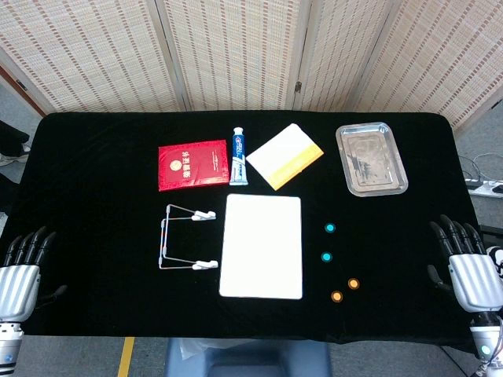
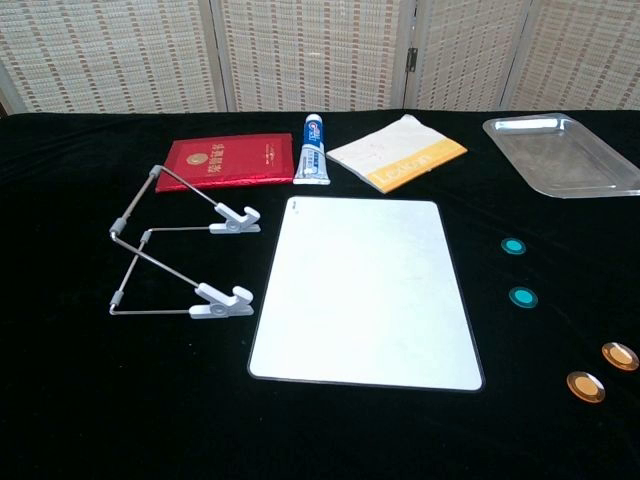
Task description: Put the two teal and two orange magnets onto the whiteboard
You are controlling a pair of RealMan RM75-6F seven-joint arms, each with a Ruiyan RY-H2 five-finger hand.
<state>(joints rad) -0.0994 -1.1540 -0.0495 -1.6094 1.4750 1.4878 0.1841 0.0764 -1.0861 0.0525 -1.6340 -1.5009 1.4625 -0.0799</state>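
In the head view, a black-covered table (image 1: 94,259) carries the whiteboard (image 1: 262,246), lying flat near the front edge at the middle. To its right, apart from it, two teal magnets sit one behind the other, the far one (image 1: 330,228) and the near one (image 1: 326,257), and closer to the front lie two orange magnets (image 1: 353,283) and (image 1: 337,296), just beside each other. None of the four touches the board. Left of the board stands a wire stand with white clips (image 1: 182,237). Behind it lie a red booklet (image 1: 192,165), a toothpaste tube (image 1: 238,156), a white and yellow notepad (image 1: 284,155) and a metal tray (image 1: 371,159) at the far right. The left hand (image 1: 22,267) hovers over the table's front left corner and the right hand (image 1: 468,263) at the front right edge; both hold nothing, fingers extended and slightly apart, well away from the magnets. In the chest view, neither hand shows. The whiteboard (image 2: 364,292) fills the middle, the teal magnets (image 2: 513,246) and (image 2: 523,297) lie to its right, and the orange magnets (image 2: 620,356) and (image 2: 586,386) lie nearer the front right. The wire stand (image 2: 218,304) is left of the board, with the red booklet (image 2: 230,162), toothpaste tube (image 2: 314,150), notepad (image 2: 398,152) and tray (image 2: 562,155) along the back.
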